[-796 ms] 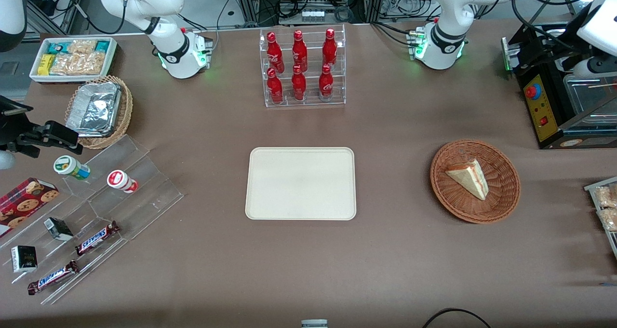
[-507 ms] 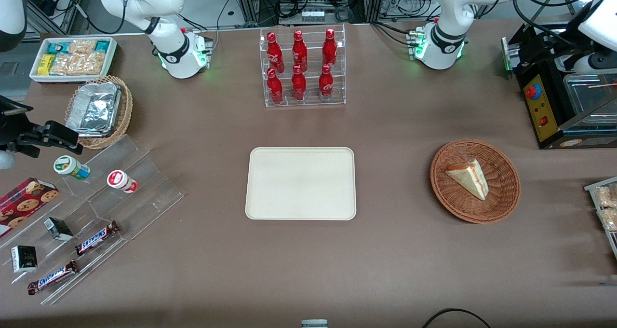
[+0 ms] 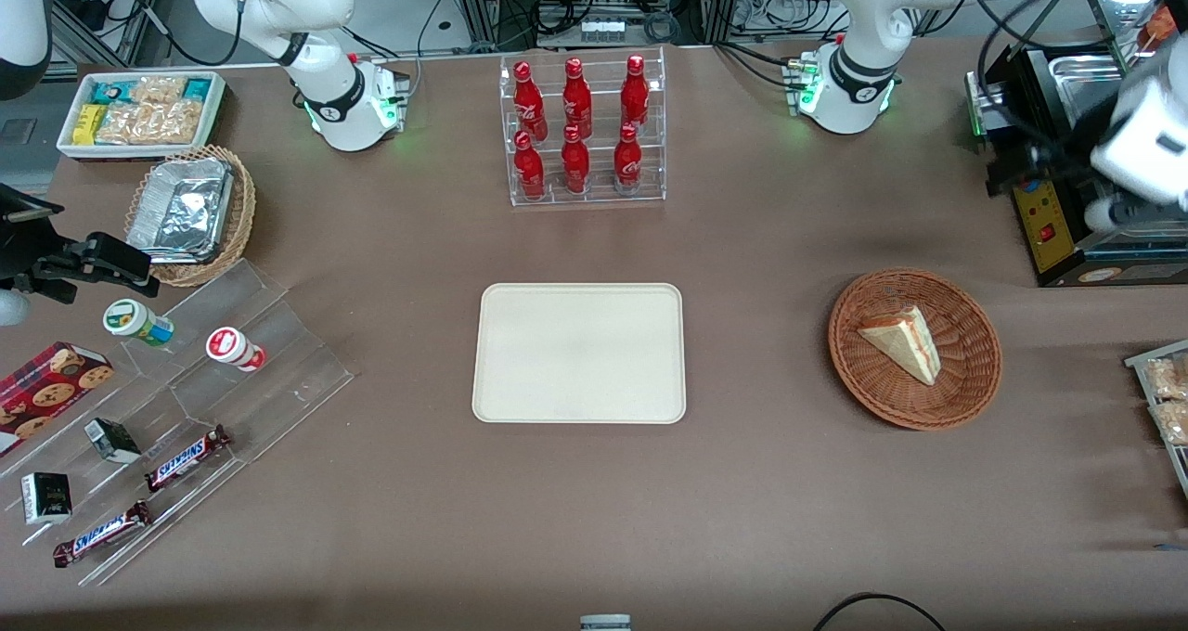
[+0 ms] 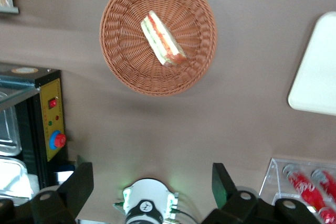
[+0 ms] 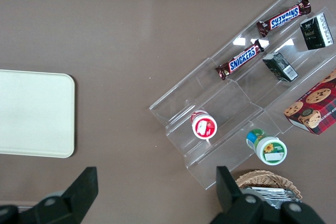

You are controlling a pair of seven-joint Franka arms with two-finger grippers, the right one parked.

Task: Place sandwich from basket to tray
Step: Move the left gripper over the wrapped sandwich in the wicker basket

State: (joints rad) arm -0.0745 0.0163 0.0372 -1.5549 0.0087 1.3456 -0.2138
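The sandwich, a pale wedge with orange-red and green filling, lies in the reddish-brown wicker basket toward the working arm's end of the table. The cream tray lies flat at the table's middle with nothing on it. My left gripper hangs high over the black appliance, farther from the front camera than the basket, open and empty. The left wrist view shows its fingers spread wide, with the sandwich, the basket and a corner of the tray well away from them.
A black appliance with a red button stands beside the basket under the gripper. A clear rack of red bottles stands farther back than the tray. A tray of snack packets sits at the table edge. An acrylic snack stand lies toward the parked arm's end.
My left gripper has swung nearer to the front camera over the black appliance, closer to the basket. The sandwich, basket and tray have not moved.
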